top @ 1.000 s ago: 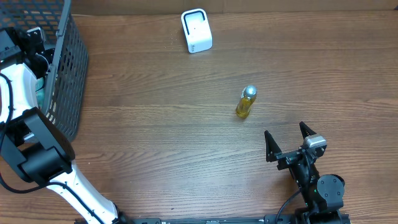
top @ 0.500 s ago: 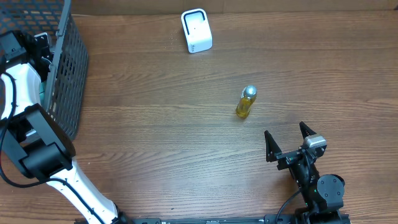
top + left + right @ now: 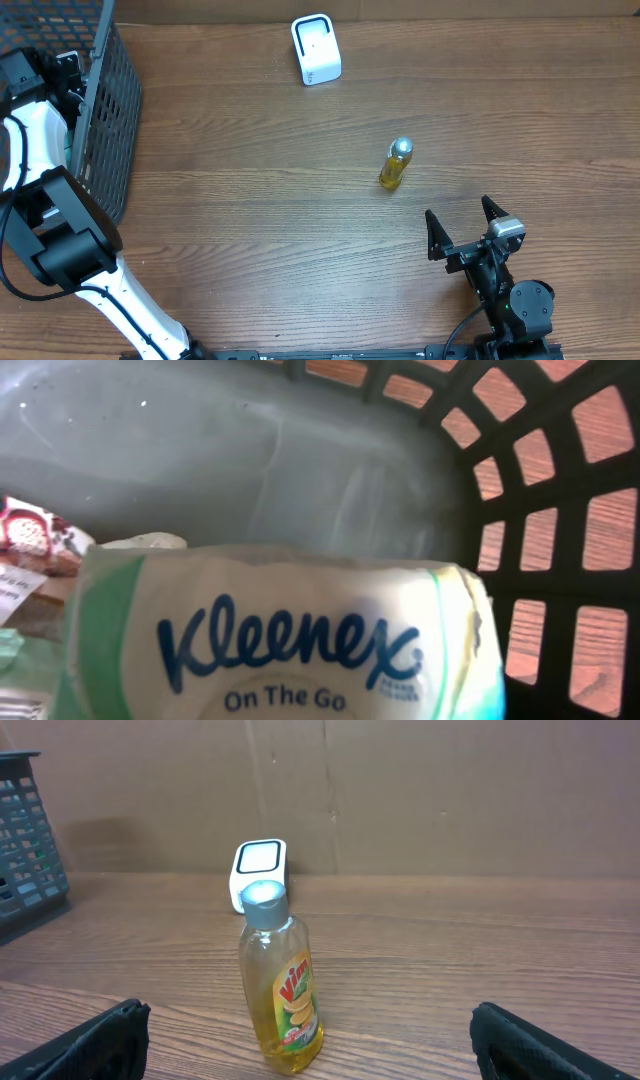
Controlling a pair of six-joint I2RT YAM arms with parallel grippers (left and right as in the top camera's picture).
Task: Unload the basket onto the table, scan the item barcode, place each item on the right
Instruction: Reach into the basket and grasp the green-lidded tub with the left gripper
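Kleenex pack (image 3: 280,645) close before left gripper (image 3: 64,72).

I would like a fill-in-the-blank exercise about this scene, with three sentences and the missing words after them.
1. The tissue pack inside the basket bears the brand name ____.
2. The yellow bottle stands ____ on the table.
3. The fingers of the right gripper are ____.
Missing words: Kleenex; upright; open.
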